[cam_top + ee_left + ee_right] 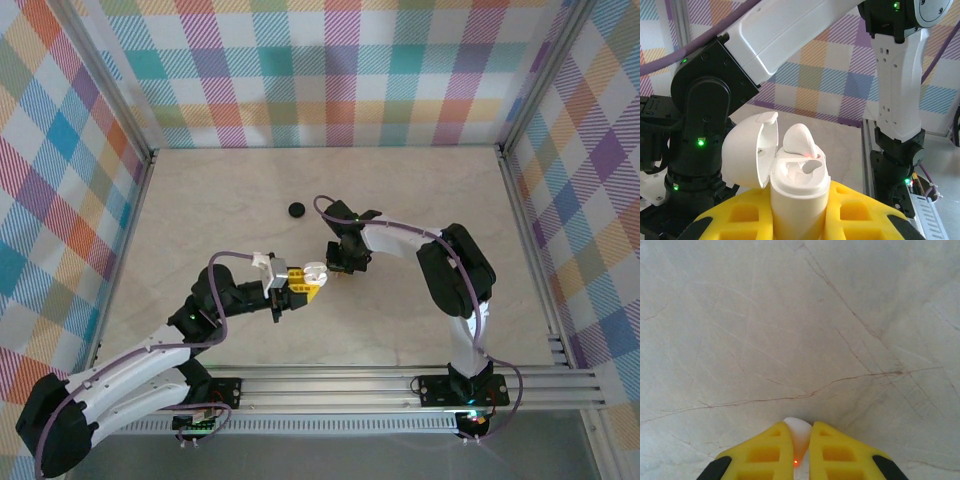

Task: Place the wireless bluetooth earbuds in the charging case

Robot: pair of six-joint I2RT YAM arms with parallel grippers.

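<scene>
The left claw [300, 284] is clamped on the white case [800, 197], its lid [747, 152] flipped open. It looks ready, but I can't tell whether a bud sits inside. Just beyond, the right claw [798, 428] pinches a small white piece [798, 435] — what it is, unclear. A black disc [296, 209] lies farther back.

Robot lab cell, plaid walls [330, 70], aluminium frame [400, 385]
</scene>
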